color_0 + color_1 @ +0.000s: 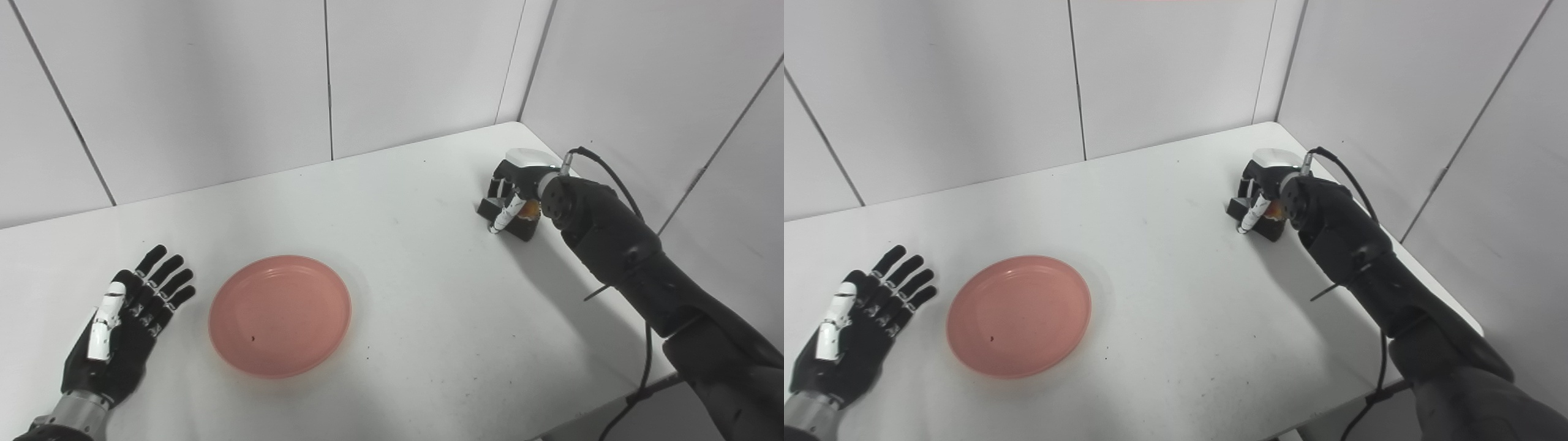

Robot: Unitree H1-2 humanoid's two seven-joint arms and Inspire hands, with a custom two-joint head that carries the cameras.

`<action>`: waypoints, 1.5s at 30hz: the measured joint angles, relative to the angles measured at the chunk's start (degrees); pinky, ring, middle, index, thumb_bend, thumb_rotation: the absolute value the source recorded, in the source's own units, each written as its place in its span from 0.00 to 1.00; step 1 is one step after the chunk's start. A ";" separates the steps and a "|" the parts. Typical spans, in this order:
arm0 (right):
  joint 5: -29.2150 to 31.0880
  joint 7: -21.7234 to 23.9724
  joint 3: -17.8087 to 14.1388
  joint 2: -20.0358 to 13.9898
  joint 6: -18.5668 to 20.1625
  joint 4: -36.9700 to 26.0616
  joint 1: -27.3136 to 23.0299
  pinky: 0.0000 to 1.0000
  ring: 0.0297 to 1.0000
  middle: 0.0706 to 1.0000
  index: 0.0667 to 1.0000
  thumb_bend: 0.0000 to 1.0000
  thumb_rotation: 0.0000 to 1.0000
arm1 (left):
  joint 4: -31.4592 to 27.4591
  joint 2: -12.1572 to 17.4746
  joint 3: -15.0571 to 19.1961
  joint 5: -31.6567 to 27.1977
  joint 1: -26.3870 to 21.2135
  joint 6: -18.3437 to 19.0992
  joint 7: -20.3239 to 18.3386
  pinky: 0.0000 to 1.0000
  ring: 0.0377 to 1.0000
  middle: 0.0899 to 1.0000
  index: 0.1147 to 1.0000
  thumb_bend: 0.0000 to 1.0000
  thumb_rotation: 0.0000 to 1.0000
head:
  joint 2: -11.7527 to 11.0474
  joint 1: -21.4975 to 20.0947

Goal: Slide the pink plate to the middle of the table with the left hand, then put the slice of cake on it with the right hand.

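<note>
The pink plate [280, 315] lies bare on the white table, left of the middle. My left hand [125, 312] rests flat and open on the table just left of the plate, a small gap from its rim. At the far right, a dark slice of cake [522, 230] with an orange bit on top sits on the table near the back corner. My right hand [517, 180] is curled over it from above. Its fingers are on the far side and its white-tipped thumb is against the near side. Much of the cake is hidden by the hand.
White wall panels close in behind the table [429, 294] and along its right side, close to the cake. A black cable [643, 361] hangs along my right arm past the table's right edge. A few dark specks dot the tabletop.
</note>
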 measured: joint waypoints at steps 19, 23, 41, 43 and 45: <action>-6.95 6.97 -7.17 1.38 0.39 -3.52 2.04 0.41 0.37 0.47 0.52 0.51 0.00 | -0.68 0.38 -0.01 0.00 0.03 1.21 0.07 0.88 0.89 0.91 0.90 0.46 0.91 | 0.35 0.18; -5.45 6.41 -7.85 1.34 0.35 -6.22 2.69 0.41 0.37 0.48 0.51 0.51 0.00 | -0.72 0.36 -0.01 0.00 0.04 1.26 0.10 0.88 0.89 0.91 0.90 0.46 0.92 | 0.35 0.26; -4.97 10.00 -9.26 1.59 0.44 -22.88 1.37 0.30 0.40 0.49 0.51 0.49 0.00 | -1.21 -0.26 -0.48 0.16 0.23 1.28 0.94 0.90 0.91 0.93 0.92 0.44 0.96 | -0.17 2.72; -4.95 11.22 -8.20 1.99 0.47 -24.52 0.66 0.30 0.40 0.49 0.52 0.49 0.00 | -1.28 -0.34 -0.70 0.22 0.29 1.28 0.95 0.90 0.91 0.93 0.93 0.44 0.96 | -0.18 2.72; -5.23 11.97 -7.64 2.50 0.47 -25.45 -0.02 0.29 0.40 0.48 0.53 0.49 0.00 | -1.27 -0.43 -0.98 0.24 0.27 1.28 0.94 0.90 0.91 0.93 0.93 0.44 0.96 | -0.26 2.72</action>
